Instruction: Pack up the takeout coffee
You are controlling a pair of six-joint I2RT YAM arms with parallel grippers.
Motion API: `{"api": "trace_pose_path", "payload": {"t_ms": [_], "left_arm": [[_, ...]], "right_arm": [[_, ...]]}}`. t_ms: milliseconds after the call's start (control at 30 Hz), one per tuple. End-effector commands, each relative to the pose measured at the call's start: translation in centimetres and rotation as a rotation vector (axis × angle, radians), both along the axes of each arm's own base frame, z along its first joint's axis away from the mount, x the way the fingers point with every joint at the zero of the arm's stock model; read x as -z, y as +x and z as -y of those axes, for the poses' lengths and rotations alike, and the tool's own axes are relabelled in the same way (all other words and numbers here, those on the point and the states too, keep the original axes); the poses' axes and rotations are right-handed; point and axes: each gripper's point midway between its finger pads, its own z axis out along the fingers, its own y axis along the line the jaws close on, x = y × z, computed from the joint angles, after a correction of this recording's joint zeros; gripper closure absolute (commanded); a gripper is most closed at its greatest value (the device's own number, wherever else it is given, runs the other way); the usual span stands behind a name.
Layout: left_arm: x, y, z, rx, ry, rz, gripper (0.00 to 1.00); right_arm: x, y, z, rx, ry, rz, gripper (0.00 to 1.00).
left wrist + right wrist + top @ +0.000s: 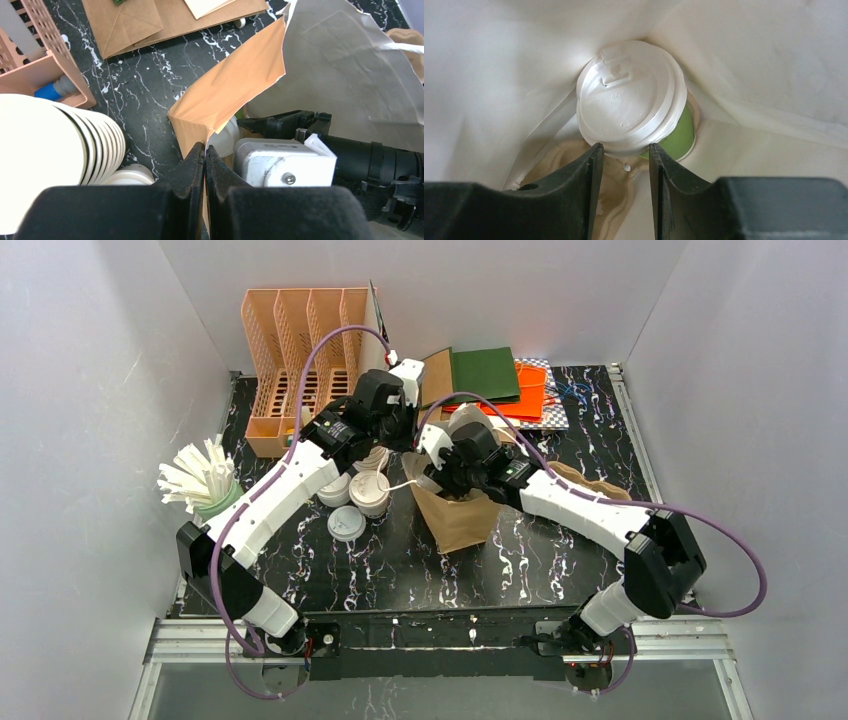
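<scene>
Black marbled table (560, 560), packing partway: one coffee down in the bag, more possibly waiting outside.
Nearest the arm bases, three white-topped rounds (370, 492) sit beside the left forearm. From above I cannot tell capped cups from loose lids, so the count left to pack is uncertain. Past them the brown paper bag (465, 520) stands open mid-table. Left gripper (205, 150) is pinched tight on the bag's rim, holding the mouth open. Right gripper (624, 155) reaches down inside, jaws apart, nothing between them. Green-walled cup (634, 100), lid on, sits in a brown pulp carrier inside the bag just past the fingertips; reads as set down and let go. Judgement: first cup packed, right arm must come out, any other capped cups follow. Farther back: stack of lidless cups (50, 150), orange organiser (290, 350).
</scene>
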Motion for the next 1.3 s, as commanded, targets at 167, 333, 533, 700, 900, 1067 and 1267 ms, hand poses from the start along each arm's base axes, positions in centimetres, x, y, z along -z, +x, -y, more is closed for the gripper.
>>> {"api": "trace_pose_path", "payload": {"t_ms": [167,333,533,700,900,1067,1267], "left_arm": [[-0.8,-1.0,0.6,0.025,-0.036,0.021,1.0],[-0.2,-0.8,0.3,0.016,-0.023,0.014,1.0],[-0.5,-0.8,0.4,0.015,-0.037,0.011,1.0],[-0.5,-1.2,0.8,0.028,-0.06,-0.001,1.0],[-0.5,-1.0,1.1,0.027,-0.065,-0.001,1.0],[-0.4,-0.8,1.3,0.026,-0.068,-0.001,1.0],[-0.3,-0.7,0.8,0.015,-0.053,0.007,1.0]], "right_arm": [[-7.3,0.6,-0.6,0.074,0.315,0.055,0.54],[-9.6,0.9,0.9,0.12,0.425,0.042,0.55],[-8.6,0.9,1.9,0.147,0.414,-0.034,0.56],[-7.2,-0.3,0.8,0.11,0.377,-0.186,0.54],[-4.0,-1.5,0.6,0.097,0.284,-0.327,0.37],[-1.3,-0.9,1.0,0.169,0.198,-0.396,0.41],[0.7,-0.1,1.1,0.25,0.154,-0.453,0.56]]}}
